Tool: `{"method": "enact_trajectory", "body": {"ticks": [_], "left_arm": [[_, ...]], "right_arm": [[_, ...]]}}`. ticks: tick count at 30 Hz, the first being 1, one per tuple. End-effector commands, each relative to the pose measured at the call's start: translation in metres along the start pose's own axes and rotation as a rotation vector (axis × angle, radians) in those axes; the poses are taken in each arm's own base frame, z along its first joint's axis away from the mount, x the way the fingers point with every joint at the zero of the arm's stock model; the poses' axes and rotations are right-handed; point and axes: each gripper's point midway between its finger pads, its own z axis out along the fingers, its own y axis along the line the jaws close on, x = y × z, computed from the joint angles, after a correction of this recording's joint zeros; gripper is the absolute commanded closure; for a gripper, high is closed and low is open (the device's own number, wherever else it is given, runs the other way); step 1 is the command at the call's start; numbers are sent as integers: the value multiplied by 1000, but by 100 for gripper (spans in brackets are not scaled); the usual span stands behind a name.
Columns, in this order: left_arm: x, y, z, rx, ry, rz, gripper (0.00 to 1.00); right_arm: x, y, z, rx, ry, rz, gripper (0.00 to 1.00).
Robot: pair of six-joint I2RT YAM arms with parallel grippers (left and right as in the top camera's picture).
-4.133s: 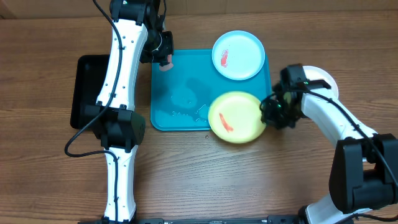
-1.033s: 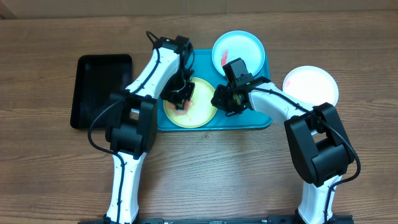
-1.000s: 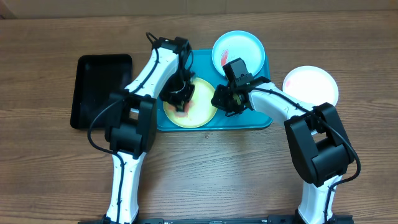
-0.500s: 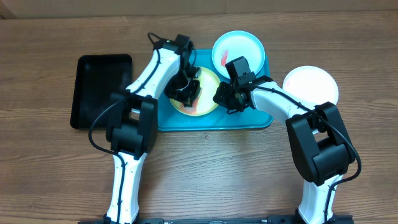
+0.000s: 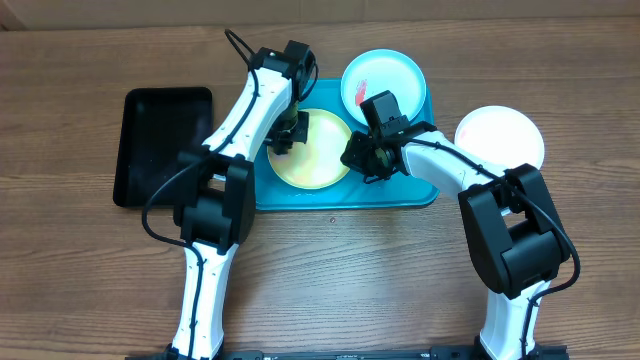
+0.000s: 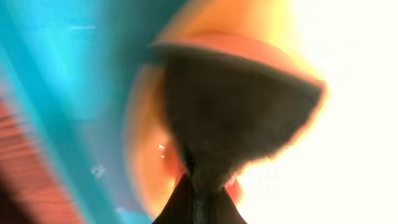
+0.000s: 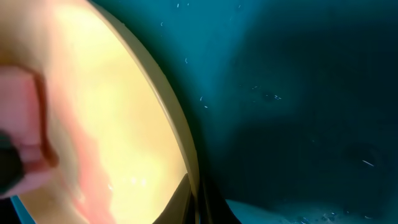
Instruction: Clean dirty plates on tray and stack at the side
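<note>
The yellow-green-rimmed plate (image 5: 312,152) lies on the left half of the turquoise tray (image 5: 410,190). My right gripper (image 5: 358,160) is shut on the plate's right rim; in the right wrist view the fingers (image 7: 196,196) pinch the rim of the plate (image 7: 106,106). My left gripper (image 5: 287,132) is at the plate's far left edge, shut on a pink-edged dark sponge (image 6: 236,106) pressed on the plate, as the left wrist view (image 6: 196,186) shows. The light-blue-rimmed plate (image 5: 385,88), with a red smear, sits at the tray's far right corner. The white plate (image 5: 500,138) lies on the table right of the tray.
A black rectangular tray (image 5: 165,145) sits on the wooden table left of the turquoise tray. Water droplets speckle the turquoise tray floor (image 7: 298,93). The left arm reaches over the tray's left side, the right arm over its right side.
My left gripper has come down with the sponge onto the plate's far left edge. The red smear no longer shows on the yellow-green plate from overhead. The right gripper keeps its hold.
</note>
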Motion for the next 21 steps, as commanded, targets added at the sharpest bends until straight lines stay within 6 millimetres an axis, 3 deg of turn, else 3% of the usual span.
{"method": "enact_trajectory", "body": {"ticks": [1,5,10,12,14,17,19,21], "left_arm": [[7,-50,-2,298,33,222,96],[9,-67,-6,368,26,274,96],[-5,-69,-5,352,-30,263,96],[-16,-53,-1,247,-58,174,96],[-26,-15,4,28,-95,0,96],[-21,38,-2,-268,-127,-232,96],[-11,52,-6,-345,-112,-281,96],[-4,51,-5,-346,-81,-281,96]], "right_arm": [[3,-6,8,22,19,-3,96],[3,-6,8,22,19,-3,96],[3,-6,8,22,19,-3,96],[3,-7,8,23,20,-3,96],[4,-7,8,24,21,-2,96],[4,-7,8,24,21,-2,96],[4,-7,8,25,22,-2,96],[4,-7,8,24,21,-2,96]]}}
